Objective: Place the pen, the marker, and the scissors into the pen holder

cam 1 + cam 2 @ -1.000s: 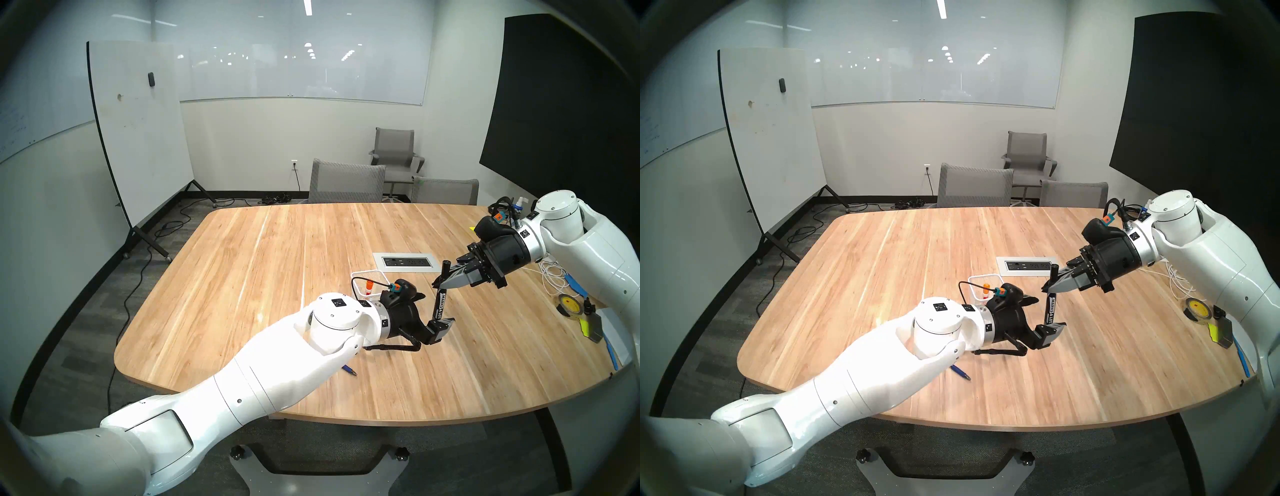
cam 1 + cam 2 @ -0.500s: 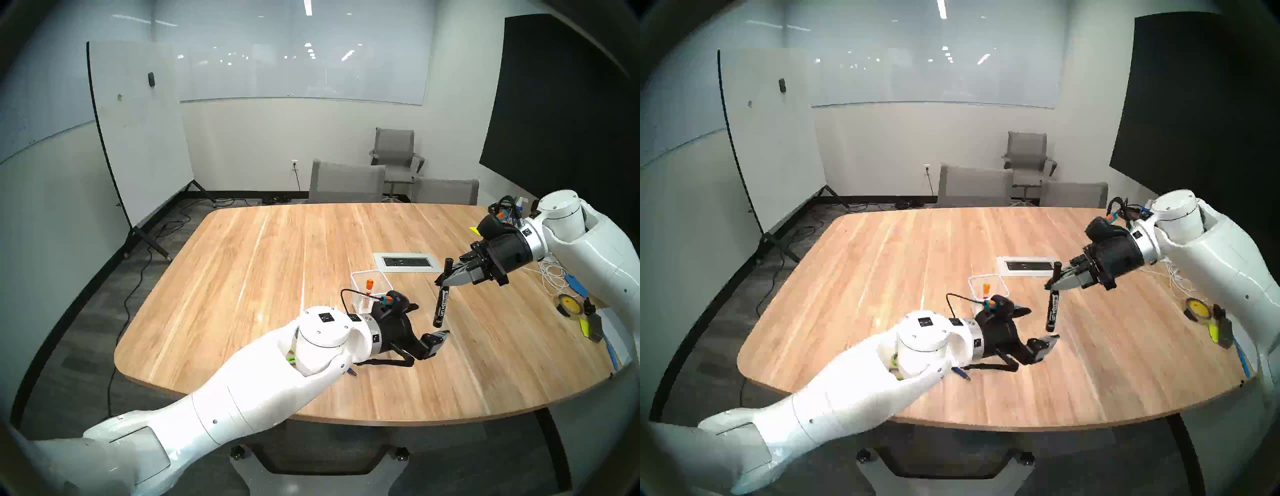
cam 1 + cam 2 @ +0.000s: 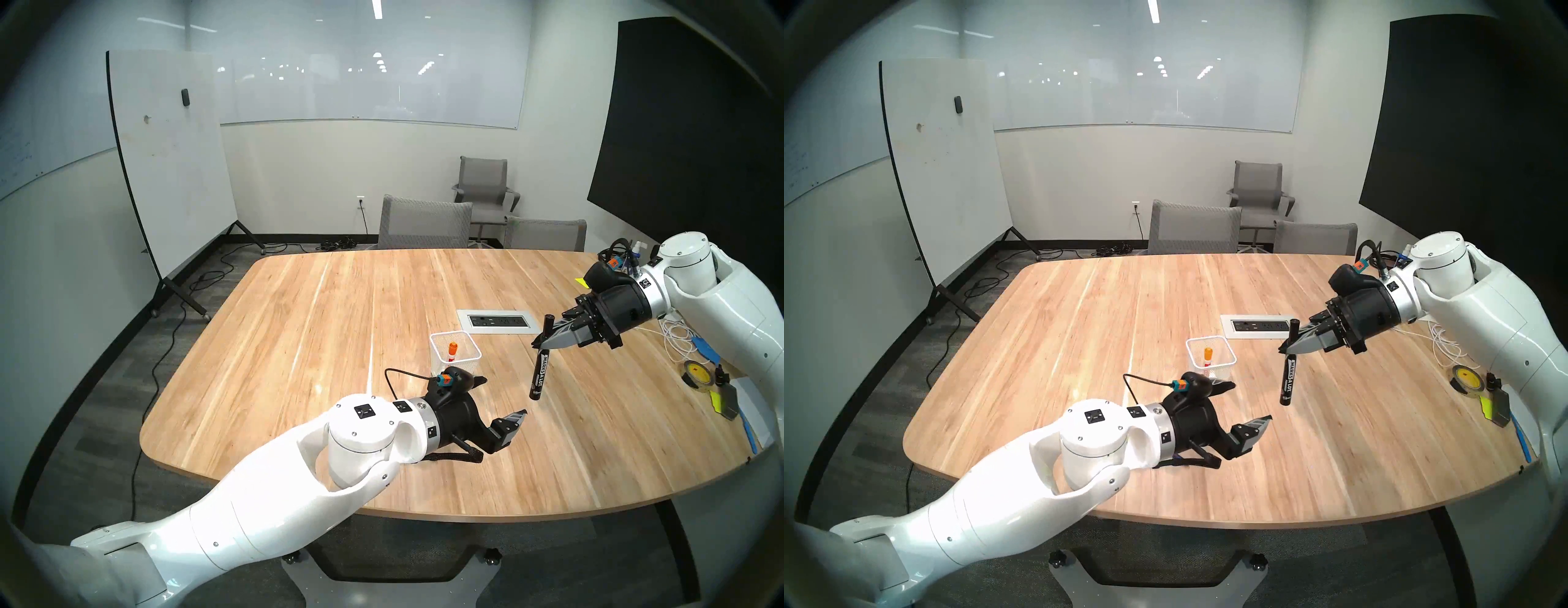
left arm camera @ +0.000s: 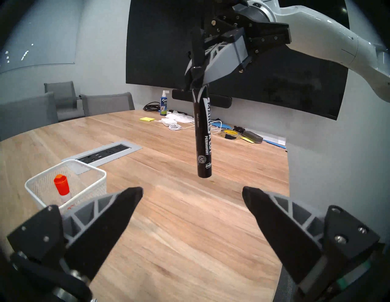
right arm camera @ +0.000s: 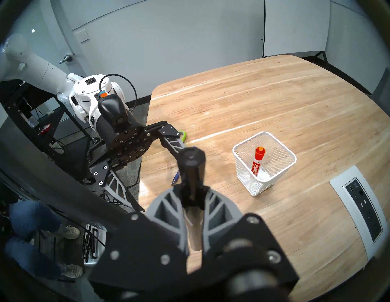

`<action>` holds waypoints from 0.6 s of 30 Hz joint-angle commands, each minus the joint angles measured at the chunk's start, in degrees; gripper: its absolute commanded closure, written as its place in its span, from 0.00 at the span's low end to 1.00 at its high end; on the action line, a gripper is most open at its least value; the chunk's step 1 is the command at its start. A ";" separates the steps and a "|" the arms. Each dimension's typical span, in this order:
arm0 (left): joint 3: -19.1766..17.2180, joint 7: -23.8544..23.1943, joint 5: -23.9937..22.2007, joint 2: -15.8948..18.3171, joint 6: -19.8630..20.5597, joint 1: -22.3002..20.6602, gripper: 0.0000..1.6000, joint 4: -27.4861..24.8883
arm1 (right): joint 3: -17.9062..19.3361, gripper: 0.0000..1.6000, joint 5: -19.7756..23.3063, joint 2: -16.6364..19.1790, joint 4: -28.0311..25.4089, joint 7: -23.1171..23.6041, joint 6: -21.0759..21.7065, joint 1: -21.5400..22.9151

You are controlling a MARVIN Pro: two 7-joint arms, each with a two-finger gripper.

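Head stereo left: my right end effector (image 3: 547, 343) pinches the black permanent marker (image 3: 539, 370) upright, white wire-mesh pen holder (image 3: 455, 353) at its 9 o'clock. Centre over the rim before release. Left end effector (image 3: 500, 405) spread, empty.

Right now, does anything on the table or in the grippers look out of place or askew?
Nothing is spilled or damaged. The black marker hangs upright, pinched near its cap by the right gripper; an orange-capped marker leans in the pen holder.
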 commanded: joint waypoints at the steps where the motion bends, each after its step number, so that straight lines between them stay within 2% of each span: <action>1: -1.49 3.33 0.31 4.97 0.34 4.32 0.00 -6.39 | 0.81 1.00 1.17 -0.84 -0.83 -0.11 0.95 0.84; 8: -2.02 6.85 0.50 7.81 1.39 7.13 0.00 -10.22 | 1.15 1.00 1.61 -2.83 -1.81 -4.43 2.27 0.34; 18: -1.98 8.07 0.60 8.18 1.40 7.76 0.00 -10.66 | 0.41 1.00 -0.54 -8.20 -0.68 -9.26 5.51 2.20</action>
